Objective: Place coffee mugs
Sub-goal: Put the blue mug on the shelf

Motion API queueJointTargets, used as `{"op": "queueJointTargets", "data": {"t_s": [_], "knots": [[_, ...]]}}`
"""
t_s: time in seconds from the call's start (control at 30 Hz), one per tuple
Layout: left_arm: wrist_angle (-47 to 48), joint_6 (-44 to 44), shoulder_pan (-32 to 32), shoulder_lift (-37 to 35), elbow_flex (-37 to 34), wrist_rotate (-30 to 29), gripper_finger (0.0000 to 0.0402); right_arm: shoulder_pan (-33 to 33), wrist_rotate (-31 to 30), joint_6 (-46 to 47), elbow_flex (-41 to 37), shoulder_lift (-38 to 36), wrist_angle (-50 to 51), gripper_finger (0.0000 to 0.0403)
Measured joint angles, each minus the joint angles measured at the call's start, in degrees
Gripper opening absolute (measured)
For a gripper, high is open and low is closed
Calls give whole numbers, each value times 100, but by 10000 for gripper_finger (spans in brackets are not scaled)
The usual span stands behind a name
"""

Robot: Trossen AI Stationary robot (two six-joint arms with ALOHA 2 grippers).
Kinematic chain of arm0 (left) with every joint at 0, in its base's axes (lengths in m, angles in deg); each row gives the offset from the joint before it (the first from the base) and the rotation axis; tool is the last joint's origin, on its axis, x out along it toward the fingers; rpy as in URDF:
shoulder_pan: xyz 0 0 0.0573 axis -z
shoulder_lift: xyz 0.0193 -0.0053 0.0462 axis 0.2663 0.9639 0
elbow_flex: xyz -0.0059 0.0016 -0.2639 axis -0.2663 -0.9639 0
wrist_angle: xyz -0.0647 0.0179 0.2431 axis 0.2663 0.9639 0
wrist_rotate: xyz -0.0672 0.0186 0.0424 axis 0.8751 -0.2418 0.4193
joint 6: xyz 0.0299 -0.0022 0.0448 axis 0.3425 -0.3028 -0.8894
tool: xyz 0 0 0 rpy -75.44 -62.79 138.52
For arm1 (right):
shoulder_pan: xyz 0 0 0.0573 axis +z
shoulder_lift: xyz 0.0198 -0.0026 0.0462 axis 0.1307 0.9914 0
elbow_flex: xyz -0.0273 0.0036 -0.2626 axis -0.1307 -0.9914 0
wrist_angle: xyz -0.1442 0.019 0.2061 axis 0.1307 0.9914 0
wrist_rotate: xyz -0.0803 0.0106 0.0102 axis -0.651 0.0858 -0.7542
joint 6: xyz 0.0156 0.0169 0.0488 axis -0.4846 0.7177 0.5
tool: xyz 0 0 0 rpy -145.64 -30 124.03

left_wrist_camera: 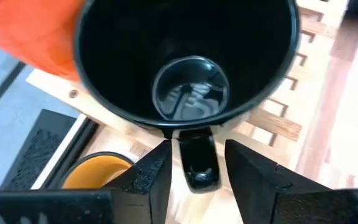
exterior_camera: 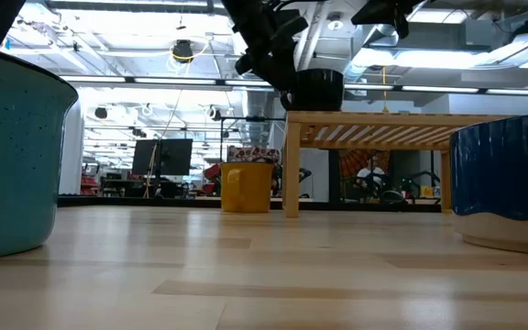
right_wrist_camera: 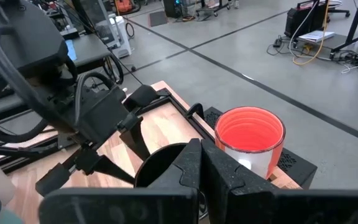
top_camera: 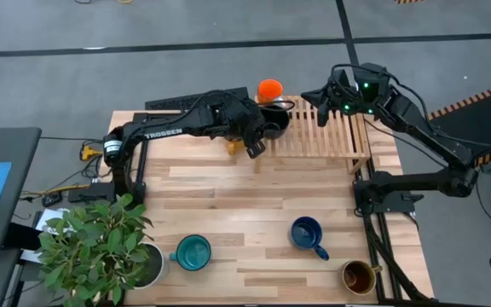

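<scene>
Black mug point(left_wrist_camera: 188, 68) between parted left jaws, arm lettered TROSSEN point(top_camera: 162, 131)

From above, your left arm covers most of the yellow mug point(top_camera: 232, 147) by the wooden rack point(top_camera: 331, 136), so only a sliver shows. The left gripper point(left_wrist_camera: 194, 163) has its fingers either side of the black mug's point(left_wrist_camera: 185, 62) handle, but you cannot tell whether they touch it. In the low view the teal mug point(exterior_camera: 12, 156) and dark blue mug point(exterior_camera: 507, 183) are cut by the side edges. In the right wrist view the right gripper point(right_wrist_camera: 201, 163) hides part of the black mug.
</scene>
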Motion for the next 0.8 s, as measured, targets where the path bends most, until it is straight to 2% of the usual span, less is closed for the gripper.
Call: {"op": "queueJointTargets", "data": {"t_s": [0.27, 0.5, 0.67, 0.8], "knots": [[62, -43, -82, -477, -4, 242, 135, 0, 0, 5, 0, 0, -2, 35], [636, 183, -366, -1236, -4, 254, 136, 0, 8, 245, 0, -4, 113, 43], [673, 731, -567, -2049, -536, 341, 136, 15, 254, 361, 2, -206, 1436, 93], [-248, 1215, -564, -2900, -1580, 338, 136, 257, 727, 470, 2, -354, 2757, 155]]}}
